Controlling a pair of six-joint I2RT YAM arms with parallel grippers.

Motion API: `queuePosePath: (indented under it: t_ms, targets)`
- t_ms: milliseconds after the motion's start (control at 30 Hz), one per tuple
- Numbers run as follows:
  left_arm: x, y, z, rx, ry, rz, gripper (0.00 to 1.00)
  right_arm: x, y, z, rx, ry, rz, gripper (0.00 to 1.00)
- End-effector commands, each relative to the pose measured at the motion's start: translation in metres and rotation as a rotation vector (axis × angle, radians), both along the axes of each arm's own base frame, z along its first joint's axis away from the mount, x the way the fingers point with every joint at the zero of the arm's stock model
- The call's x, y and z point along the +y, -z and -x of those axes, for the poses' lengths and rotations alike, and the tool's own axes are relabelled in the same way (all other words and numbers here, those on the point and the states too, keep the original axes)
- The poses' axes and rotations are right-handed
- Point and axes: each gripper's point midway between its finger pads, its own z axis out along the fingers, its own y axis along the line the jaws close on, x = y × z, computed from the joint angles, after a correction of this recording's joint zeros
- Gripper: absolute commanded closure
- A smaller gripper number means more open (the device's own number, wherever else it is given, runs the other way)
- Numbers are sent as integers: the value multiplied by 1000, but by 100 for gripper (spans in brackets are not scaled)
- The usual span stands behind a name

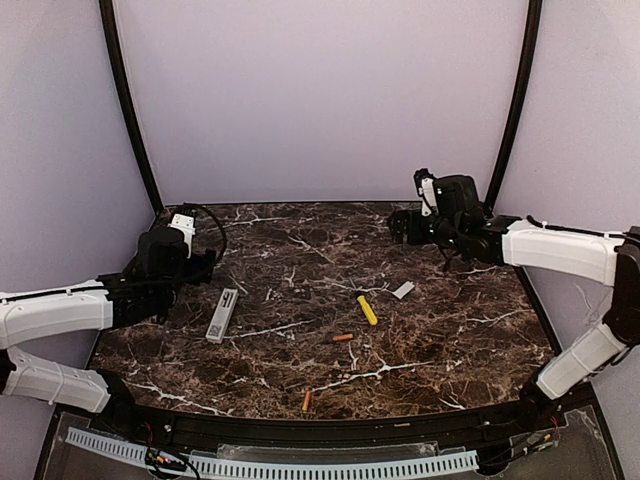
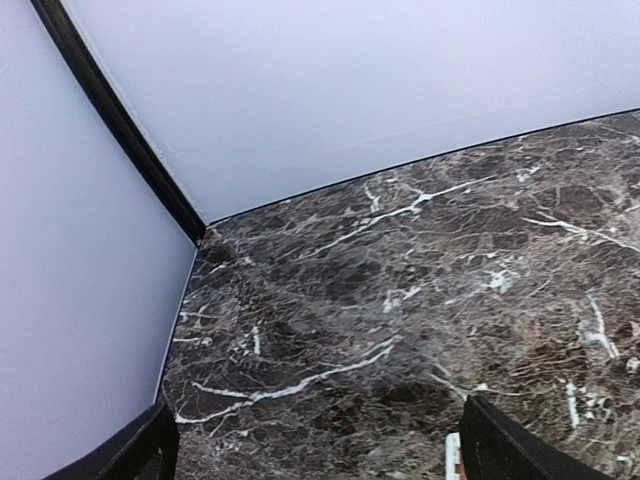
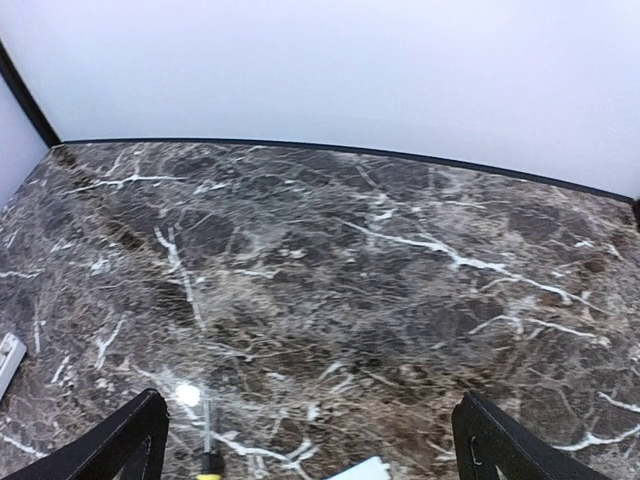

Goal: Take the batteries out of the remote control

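The white remote control (image 1: 222,314) lies on the dark marble table at the left, its tip showing at the left edge of the right wrist view (image 3: 8,358). Two orange batteries lie loose on the table: one (image 1: 343,337) near the middle, one (image 1: 307,400) near the front edge. My left gripper (image 1: 203,266) is open and empty, just behind and left of the remote. My right gripper (image 1: 398,226) is open and empty at the back right, above the table.
A yellow-handled screwdriver (image 1: 367,309) lies at the centre; its tip shows in the right wrist view (image 3: 207,452). A small grey-white cover piece (image 1: 403,290) lies right of it and also shows in the right wrist view (image 3: 365,470). Lilac walls (image 1: 320,90) enclose the table.
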Motion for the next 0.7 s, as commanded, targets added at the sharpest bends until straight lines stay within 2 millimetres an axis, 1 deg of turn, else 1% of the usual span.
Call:
queuePosePath:
  t_ms: [0, 33, 67, 100, 133, 167, 200, 233, 267, 300, 367, 400, 467, 500, 533, 567, 633, 667]
  targets:
    - [24, 13, -11, -22, -44, -80, 1, -52, -3, -6, -25, 117, 63, 1]
    - [27, 10, -14, -47, -56, -89, 2, -61, -5, -7, -32, 133, 67, 1]
    - [36, 17, -16, -36, -84, -115, 2, -71, -4, -9, -35, 155, 74, 1]
    - [38, 15, -19, -55, -94, -127, 1, -81, -5, -10, -40, 178, 79, 1]
    - [47, 23, -21, -39, -120, -146, 1, -92, -3, -12, -43, 210, 83, 1]
    - [50, 21, -24, -57, -130, -143, 1, -101, -2, -12, -47, 241, 88, 1]
    - [58, 30, -26, -42, -147, -153, 1, -110, 1, -12, -45, 265, 96, 1]
    - [60, 28, -28, -62, -151, -142, 1, -118, 1, -13, -58, 289, 97, 1]
    - [69, 38, -29, -42, -173, -153, 1, -125, 1, -13, -65, 308, 97, 1]
    - [73, 43, -32, -44, -187, -151, 2, -133, 4, -13, -63, 327, 98, 2]
    - [88, 53, -35, -40, -224, -153, 1, -146, 10, -13, -56, 359, 102, 1]
    - [91, 58, -35, -37, -229, -158, 1, -154, 14, -13, -50, 383, 111, 1]
    - [100, 61, -38, -67, -246, -140, 1, -167, 23, -11, -40, 411, 124, 2]
    - [104, 68, -40, -57, -246, -137, 1, -174, 28, -11, -36, 421, 130, 1]
    - [106, 69, -40, -74, -253, -111, 2, -179, 31, -10, -38, 432, 129, 1]
    - [110, 79, -40, -57, -250, -102, 2, -186, 35, -9, -37, 444, 129, 1]
    - [114, 80, -42, -66, -251, -86, 2, -193, 41, -7, -37, 452, 124, 1]
    - [114, 77, -43, -85, -248, -72, 2, -196, 45, -5, -36, 457, 121, 1]
